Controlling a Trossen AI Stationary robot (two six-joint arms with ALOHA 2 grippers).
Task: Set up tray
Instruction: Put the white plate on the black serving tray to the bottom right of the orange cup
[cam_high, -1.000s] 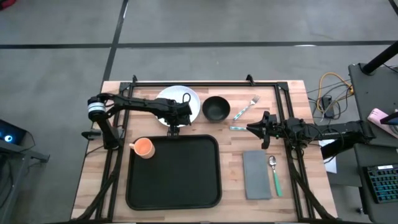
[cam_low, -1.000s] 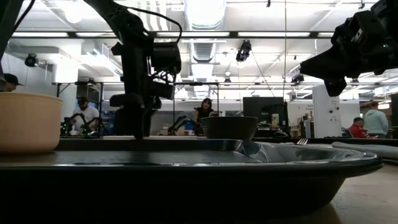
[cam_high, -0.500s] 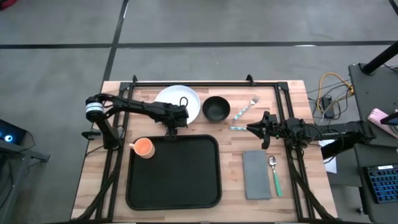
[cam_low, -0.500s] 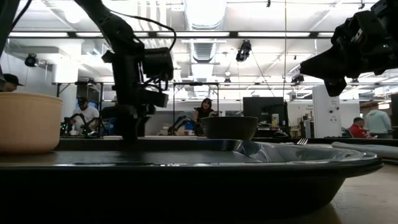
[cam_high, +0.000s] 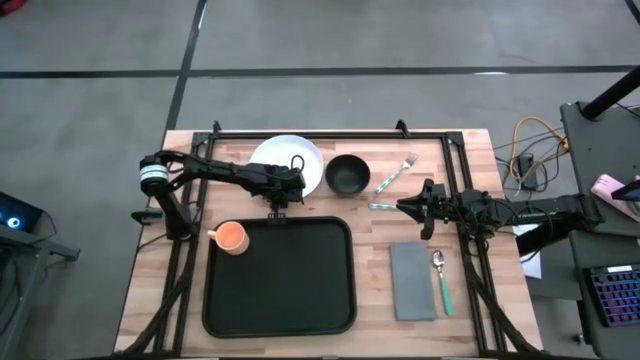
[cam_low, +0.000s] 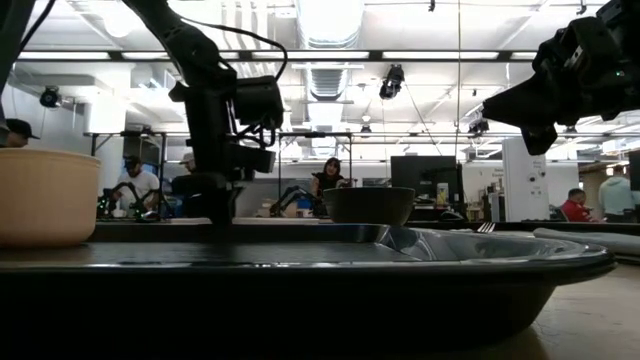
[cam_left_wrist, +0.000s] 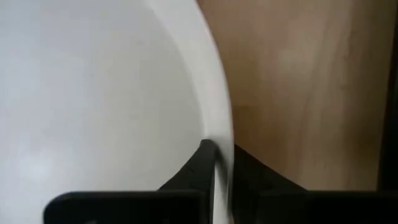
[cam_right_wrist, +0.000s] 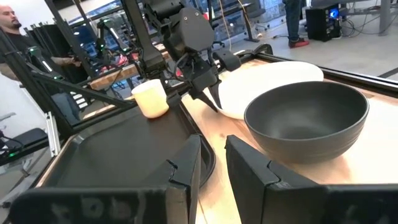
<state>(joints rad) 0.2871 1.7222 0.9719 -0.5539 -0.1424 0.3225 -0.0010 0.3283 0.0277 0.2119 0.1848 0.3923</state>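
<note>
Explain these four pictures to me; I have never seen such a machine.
These are two dark robot arms at a wooden table, each ending in a two-finger pincer. One picture looks down from above, one looks level across the table top, and two come from cameras on the arms' wrists. On the table lie a black tray, an orange cup at its corner, a white plate, a dark bowl, a fork, a grey napkin and a spoon. The left pincer is shut on the plate's rim. The right pincer is mostly shut near the bowl, holding nothing.
</note>
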